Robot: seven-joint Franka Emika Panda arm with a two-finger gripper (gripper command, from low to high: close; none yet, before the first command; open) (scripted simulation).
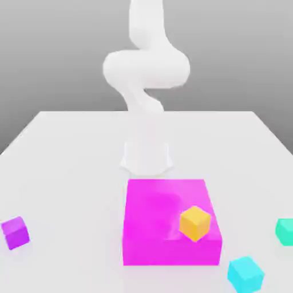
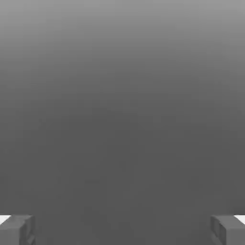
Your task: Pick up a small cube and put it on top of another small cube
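Note:
The small cube (image 1: 284,231), mint green, rests on the white table at the exterior view's right edge. A lighter cyan-blue cube (image 1: 246,273) lies close by, nearer the front. My white arm (image 1: 145,74) rises behind the table's middle, far from both cubes. In the hand view my gripper (image 2: 122,229) is open, its two grey fingertips (image 2: 16,229) spread wide apart with nothing between them and plain grey beyond.
A large magenta block (image 1: 166,223) sits in front of the arm's base, with an orange cube (image 1: 196,222) on top of it near its right corner. A purple cube (image 1: 15,232) lies at the exterior view's left. The white table (image 1: 68,171) stretches around them.

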